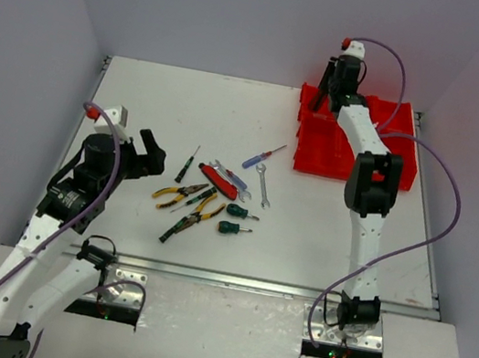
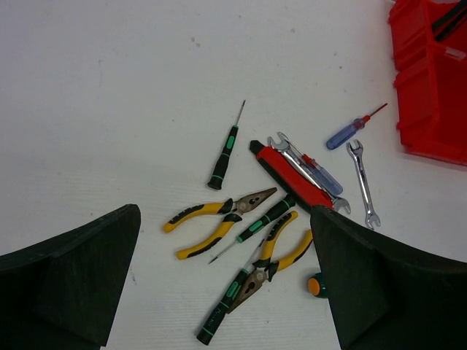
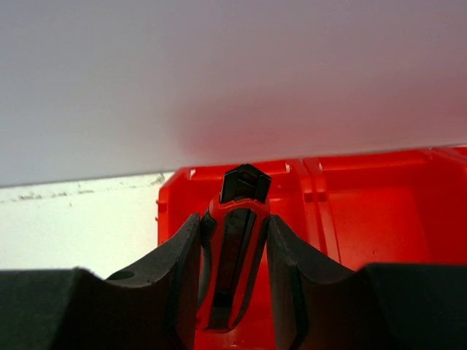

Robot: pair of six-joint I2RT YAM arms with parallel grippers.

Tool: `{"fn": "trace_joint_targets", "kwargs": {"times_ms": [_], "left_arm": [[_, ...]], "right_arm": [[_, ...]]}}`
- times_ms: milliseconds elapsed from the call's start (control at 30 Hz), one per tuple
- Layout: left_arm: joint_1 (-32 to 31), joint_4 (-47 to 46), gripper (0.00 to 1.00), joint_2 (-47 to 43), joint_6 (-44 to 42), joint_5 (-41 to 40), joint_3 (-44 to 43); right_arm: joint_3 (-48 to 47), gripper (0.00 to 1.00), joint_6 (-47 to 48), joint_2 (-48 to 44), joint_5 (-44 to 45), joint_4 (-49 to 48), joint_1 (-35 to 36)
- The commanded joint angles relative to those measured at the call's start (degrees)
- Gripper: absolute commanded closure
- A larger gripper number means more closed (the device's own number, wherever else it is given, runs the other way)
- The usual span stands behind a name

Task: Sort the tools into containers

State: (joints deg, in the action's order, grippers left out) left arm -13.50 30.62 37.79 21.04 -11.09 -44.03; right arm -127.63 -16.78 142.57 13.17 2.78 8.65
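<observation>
Over the far-left compartment of the red bins [image 3: 379,211], right gripper [image 3: 233,226] clamped on red-black cutter [image 3: 244,182], left gripper [image 2: 225,215] wide open

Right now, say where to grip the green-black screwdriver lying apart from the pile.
Grip the green-black screwdriver by its thick handle, from straight above, closing across its width: it lies flat, clear of the other tools, and the shaft is too thin.

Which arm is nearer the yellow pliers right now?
Left. The left tool hangs open just left of the pliers; the right tool is far off over the bins, gripping a red-black cutter.
</observation>
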Motion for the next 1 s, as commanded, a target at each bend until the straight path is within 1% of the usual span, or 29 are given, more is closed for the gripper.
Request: {"fn": "trace_joint_targets", "kwargs": {"times_ms": [0,67,100,133,167,233,267,300,333,400,533,600,700,733,767,800,900,967], "left_arm": [[-0.54,-2.82,0.00,-1.20,-0.73,0.37,0.06],[-0.65,-2.90,0.00,-1.32,-0.73,0.42,0.05],[-0.71,-2.93,0.00,-1.37,-0.73,0.46,0.09],[-0.74,-2.89,0.00,-1.40,-0.73,0.42,0.05],[-0.74,-2.84,0.00,-1.44,-0.73,0.36,0.01],[-0.75,-2.84,0.00,-1.67,-0.73,0.19,0.09],[-0.83,-2.76,0.00,-1.76,-0.73,0.19,0.09],[-0.83,-2.84,0.00,-1.92,-0.73,0.11,0.09],[-0.83,-2.84,0.00,-1.93,-0.73,0.03,0.09],[-0.83,-2.77,0.00,-1.93,-0.73,0.02,0.09],[-0.86,-2.72,0.00,-1.97,-0.70,-0.31,-0.04],[-0.83,-2.53,0.00,-2.04,-0.60,-1.03,-0.12],[-0.83,-1.87,0.00,-2.12,-0.05,-2.77,-0.48],[-0.83,-1.68,0.00,-2.29,0.25,-3.72,-0.71],[-0.83,-1.18,0.00,-2.37,0.76,-5.07,-0.97],[-0.83,-0.95,0.00,-2.65,0.98,-6.09,-1.08],[-0.83,-0.08,0.00,-3.99,1.77,-8.66,-1.32],[-0.83,0.30,0.00,-5.11,2.36,-10.48,-1.46]], "right_arm": [[3.96,0.87,2.19,-3.55,-0.46,-6.20,0.93],[5.28,0.70,2.45,-4.54,-0.47,-6.08,1.37],[5.13,0.58,2.87,-4.74,0.04,-5.47,1.63],[4.98,0.50,3.60,-5.10,0.69,-5.12,2.03],[4.76,0.45,4.29,-5.49,1.16,-4.92,2.41],[3.13,0.29,4.81,-5.82,1.24,-3.46,2.78],[2.03,0.22,4.56,-5.99,1.33,-2.94,2.87],[-0.14,0.03,4.16,-6.39,1.81,0.02,2.87],[-1.30,0.01,4.04,-6.74,2.25,2.21,2.87],[-1.94,0.01,3.64,-9.36,2.45,3.35,2.87],[2.29,0.01,3.15,-17.38,2.14,6.28,4.09],[3.83,0.01,2.69,-21.51,-1.26,9.66,5.12],[5.30,0.01,0.66,-25.53,-10.11,20.29,7.96],[5.84,0.01,0.45,-25.97,-11.90,23.99,9.50],[6.60,0.03,0.79,-26.72,-15.08,27.96,12.60],[7.61,0.05,2.24,-26.78,-15.15,29.77,14.02],[11.93,0.09,7.57,-25.91,-10.82,32.04,22.89],[14.28,0.14,9.73,-24.75,-10.68,32.08,27.62]]}}
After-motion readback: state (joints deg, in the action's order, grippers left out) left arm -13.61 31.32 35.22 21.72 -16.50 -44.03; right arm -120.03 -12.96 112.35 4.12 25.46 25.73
